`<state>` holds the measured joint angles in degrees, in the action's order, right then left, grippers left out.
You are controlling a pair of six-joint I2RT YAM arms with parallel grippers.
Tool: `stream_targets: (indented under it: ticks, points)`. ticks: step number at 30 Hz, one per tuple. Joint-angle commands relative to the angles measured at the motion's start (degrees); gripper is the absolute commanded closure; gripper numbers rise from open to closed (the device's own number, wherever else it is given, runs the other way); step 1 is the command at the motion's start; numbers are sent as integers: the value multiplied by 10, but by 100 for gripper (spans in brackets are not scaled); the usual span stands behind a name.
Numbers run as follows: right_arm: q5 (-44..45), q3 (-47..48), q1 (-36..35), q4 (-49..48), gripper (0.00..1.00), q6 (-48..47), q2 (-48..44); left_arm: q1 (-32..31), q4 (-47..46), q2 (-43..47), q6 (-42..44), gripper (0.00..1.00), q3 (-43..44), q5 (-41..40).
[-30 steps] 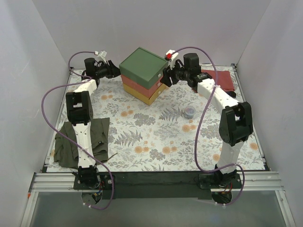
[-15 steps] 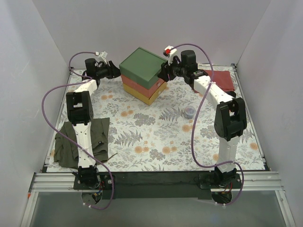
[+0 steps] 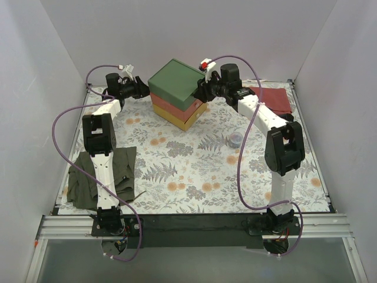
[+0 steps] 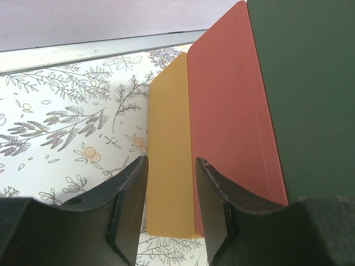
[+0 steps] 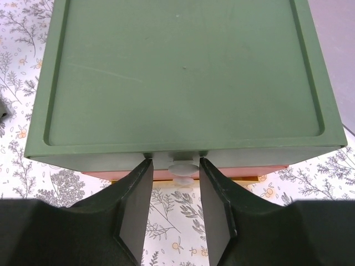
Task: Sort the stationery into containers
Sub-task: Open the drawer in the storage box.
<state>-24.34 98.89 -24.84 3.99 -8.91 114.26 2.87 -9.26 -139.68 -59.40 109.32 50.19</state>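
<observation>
The three drawers stand stacked as one box at the back middle: green (image 3: 175,82) on top, red (image 3: 169,106), yellow (image 3: 181,120) at the bottom. My right gripper (image 3: 203,92) is at the green drawer's (image 5: 183,72) front, open, its fingers on either side of the small white knob (image 5: 182,165) with gaps left. My left gripper (image 3: 143,87) is open at the box's left side, level with the yellow drawer (image 4: 169,138) and red drawer (image 4: 227,111); it holds nothing. A small round grey piece (image 3: 234,140) lies on the mat. Pens and highlighters are out of view.
An olive cloth (image 3: 97,177) lies at the near left beside the left arm. A red cloth (image 3: 272,99) lies at the back right. Purple cables loop over both arms. White walls close in the floral mat (image 3: 194,171) on three sides.
My right gripper has moved left and forward to the front of the green drawer, and now stands around its knob. The left arm and the box have not moved.
</observation>
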Motion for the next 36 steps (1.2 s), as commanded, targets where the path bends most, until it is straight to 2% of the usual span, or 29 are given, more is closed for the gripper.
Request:
stream_targets:
  ticks: [1, 19, 22, 25, 26, 27, 36]
  points:
    - [7, 34, -4, -2, 54, 8, 15, -1, -7, 34, 2, 60, 0, 1]
    - [-1, 60, -5, 9, 66, 1, 27, -1, -1, 31, 3, 60, 3, -2]
    - [-3, 57, -5, 11, 71, 0, 25, -1, -1, 30, 3, 60, 4, -4]
    - [-4, 56, -5, 12, 84, 0, 22, -1, -1, 30, 3, 60, 3, -4]
    - [-4, 54, -4, 14, 95, -1, 20, -1, -1, 29, 3, 60, 2, -2]
    - [-2, 51, -4, 14, 99, -2, 18, -1, -2, 29, 3, 60, 2, -3]
    - [8, -15, -3, 22, 99, -26, -46, 0, -9, 25, 0, 60, 8, -4]
